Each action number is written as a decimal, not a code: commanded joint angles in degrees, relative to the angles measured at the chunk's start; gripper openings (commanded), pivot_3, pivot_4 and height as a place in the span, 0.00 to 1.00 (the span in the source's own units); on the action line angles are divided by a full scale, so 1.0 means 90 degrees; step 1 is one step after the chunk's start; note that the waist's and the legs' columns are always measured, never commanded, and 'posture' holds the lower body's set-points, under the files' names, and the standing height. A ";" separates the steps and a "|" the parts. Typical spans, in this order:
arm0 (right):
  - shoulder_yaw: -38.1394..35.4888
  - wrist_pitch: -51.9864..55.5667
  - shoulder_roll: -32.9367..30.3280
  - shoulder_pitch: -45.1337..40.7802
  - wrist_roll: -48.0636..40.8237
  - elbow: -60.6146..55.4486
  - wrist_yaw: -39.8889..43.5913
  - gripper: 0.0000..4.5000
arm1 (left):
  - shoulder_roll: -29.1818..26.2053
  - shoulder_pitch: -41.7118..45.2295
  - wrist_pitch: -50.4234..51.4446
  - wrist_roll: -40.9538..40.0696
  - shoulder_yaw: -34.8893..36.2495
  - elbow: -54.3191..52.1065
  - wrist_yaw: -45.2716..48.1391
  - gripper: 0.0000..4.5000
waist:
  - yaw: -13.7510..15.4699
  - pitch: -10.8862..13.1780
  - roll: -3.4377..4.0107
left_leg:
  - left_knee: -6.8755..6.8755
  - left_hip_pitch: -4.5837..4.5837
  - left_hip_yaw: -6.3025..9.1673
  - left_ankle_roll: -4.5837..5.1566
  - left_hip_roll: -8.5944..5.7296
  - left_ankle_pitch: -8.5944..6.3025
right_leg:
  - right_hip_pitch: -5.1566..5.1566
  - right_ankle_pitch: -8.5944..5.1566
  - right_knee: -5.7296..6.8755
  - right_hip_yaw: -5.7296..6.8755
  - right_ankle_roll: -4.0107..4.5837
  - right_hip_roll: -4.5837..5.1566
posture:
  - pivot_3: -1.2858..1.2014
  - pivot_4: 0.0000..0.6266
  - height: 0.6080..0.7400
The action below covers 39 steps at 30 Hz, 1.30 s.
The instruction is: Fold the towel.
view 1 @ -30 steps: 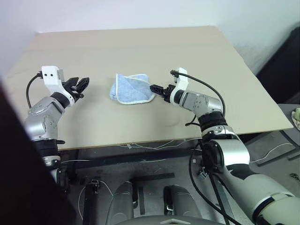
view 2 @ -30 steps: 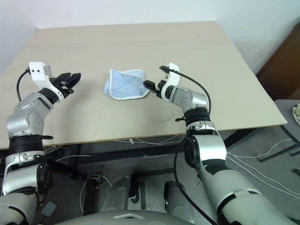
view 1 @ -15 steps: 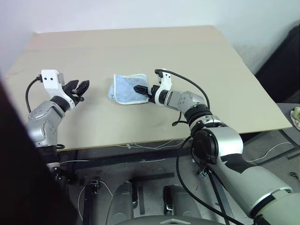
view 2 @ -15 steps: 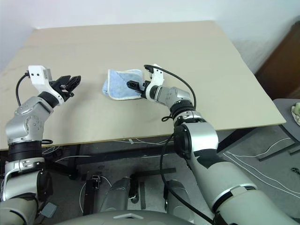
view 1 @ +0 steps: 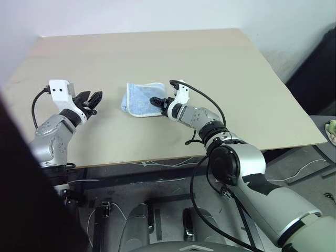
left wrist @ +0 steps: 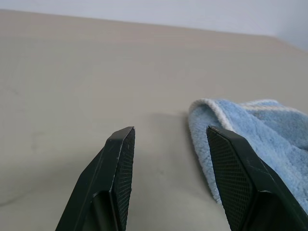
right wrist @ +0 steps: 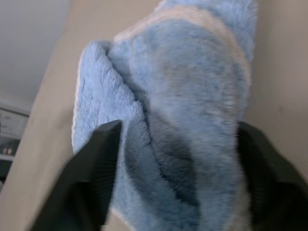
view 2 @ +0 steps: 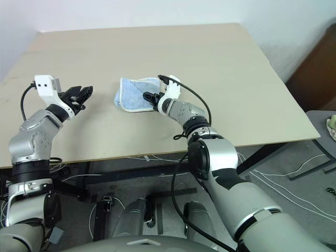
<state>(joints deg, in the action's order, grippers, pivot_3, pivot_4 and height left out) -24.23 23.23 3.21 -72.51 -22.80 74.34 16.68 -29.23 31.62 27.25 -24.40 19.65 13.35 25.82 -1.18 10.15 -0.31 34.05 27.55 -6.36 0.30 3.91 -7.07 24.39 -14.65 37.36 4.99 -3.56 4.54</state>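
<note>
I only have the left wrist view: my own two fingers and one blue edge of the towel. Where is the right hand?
Observer: The right hand is at the towel's right edge, reaching over the cloth.
Operator: Is the towel lying flat?
Observer: No, it lies as a small folded heap, with whitish edging curving along its near side.
Operator: Where does my left hand sit relative to it?
Observer: The left hand is off to the towel's left, with a strip of bare table between them.

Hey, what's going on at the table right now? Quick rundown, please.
Left gripper open, off to the side of the towel. Right gripper on the towel's near edge, cloth between its fingers, grip uncertain. Towel bunched and partly folded on the table. Nothing in the way.
</note>
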 commanded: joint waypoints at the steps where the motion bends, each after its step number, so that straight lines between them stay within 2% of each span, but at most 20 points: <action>1: -0.0160 -0.0101 -0.0030 -0.0210 -0.0119 -0.0070 0.0024 0.42 | -0.0035 0.0037 -0.0004 -0.0056 0.0001 -0.0280 0.0018 0.55 | -0.0001 0.0000 0.0000 | -0.0001 0.0000 0.0000 0.0000 0.0000 0.0000 | 0.0000 0.0000 0.0000 0.0000 0.0000 0.0000 | 0.52 0.24 0.91; 6: -0.0292 -0.0081 -0.0074 -0.0187 -0.0144 -0.0092 0.0030 0.04 | -0.0042 0.0060 -0.0016 -0.0038 -0.0039 -0.0251 0.0031 0.55 | -0.0001 0.0000 0.0000 | 0.0000 0.0000 0.0000 0.0000 0.0000 0.0000 | 0.0000 0.0000 0.0000 0.0000 0.0000 0.0000 | 0.52 0.24 0.91; 7: -0.0313 -0.0080 -0.0079 -0.0185 -0.0146 -0.0096 0.0028 0.01 | -0.0039 0.0068 -0.0022 -0.0040 -0.0043 -0.0243 0.0028 0.55 | -0.0002 0.0000 0.0000 | 0.0000 0.0000 0.0000 0.0000 0.0000 0.0000 | 0.0000 0.0000 0.0000 0.0000 0.0000 0.0000 | 0.52 0.24 0.91; 18: -0.0726 -0.0167 -0.0351 -0.0219 -0.0419 -0.0203 -0.0191 0.01 | 0.0030 0.0028 -0.0041 -0.0050 -0.0045 -0.0326 -0.0032 0.55 | 0.0015 0.0000 0.0000 | -0.0002 0.0001 0.0001 0.0000 0.0001 0.0000 | 0.0000 0.0000 -0.0003 0.0000 0.0001 0.0003 | 0.52 0.24 0.91; 24: -0.1370 -0.0230 -0.1360 -0.0196 -0.1012 -0.0575 -0.0613 0.01 | 0.0070 -0.0092 0.0009 -0.0087 0.0006 -0.0488 -0.0102 0.55 | 0.0053 0.0000 0.0000 | -0.0005 0.0007 0.0002 0.0003 -0.0006 -0.0002 | -0.0003 -0.0002 -0.0023 0.0000 0.0005 0.0015 | 0.52 0.24 0.91; 28: -0.1716 -0.0178 -0.2509 0.0076 -0.1268 -0.1123 -0.0939 0.01 | 0.0187 -0.0106 0.0034 -0.0071 -0.0134 -0.0491 -0.0080 0.55 | 0.0072 0.0002 0.0003 | -0.0011 0.0020 0.0002 0.0006 -0.0007 -0.0004 | 0.0006 -0.0003 -0.0032 -0.0001 0.0004 0.0015 | 0.52 0.24 0.91; 33: -0.2225 -0.0196 -0.3440 0.0667 -0.1544 -0.1628 -0.1819 0.01 | 0.0292 0.0109 0.0017 -0.0013 -0.0294 -0.0270 0.0025 0.55 | 0.0046 0.0002 0.0002 | -0.0011 0.0034 0.0001 0.0014 -0.0007 -0.0007 | 0.0013 -0.0002 -0.0040 0.0001 -0.0001 0.0012 | 0.52 0.24 0.91; 36: -0.2430 0.0174 -0.3540 0.1185 -0.1713 -0.2130 -0.2519 0.01 | 0.0338 0.0235 -0.0023 0.0009 -0.0407 -0.0102 0.0118 0.55 | -0.0011 0.0002 0.0003 | -0.0007 0.0024 -0.0003 0.0015 -0.0008 -0.0006 | 0.0009 0.0000 -0.0035 0.0000 -0.0004 0.0000 | 0.52 0.24 0.91; 39: -0.2295 0.0826 -0.3241 0.1813 -0.1802 -0.2903 -0.2863 0.01 | 0.0428 0.0378 -0.0087 0.0075 -0.0536 0.0114 0.0160 0.55 | -0.0058 0.0003 0.0005 | -0.0007 -0.0004 -0.0007 0.0027 -0.0006 0.0003 | -0.0004 0.0000 -0.0018 -0.0011 -0.0005 -0.0009 | 0.52 0.24 0.91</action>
<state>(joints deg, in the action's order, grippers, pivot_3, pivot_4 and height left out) -45.50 27.74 -27.11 -56.56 -37.46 53.18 -7.37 -25.44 34.04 27.81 -24.19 15.05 14.41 26.76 -1.71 10.18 -0.27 34.01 27.48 -6.43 0.56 3.85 -7.04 24.34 -14.65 37.25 4.88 -3.60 4.45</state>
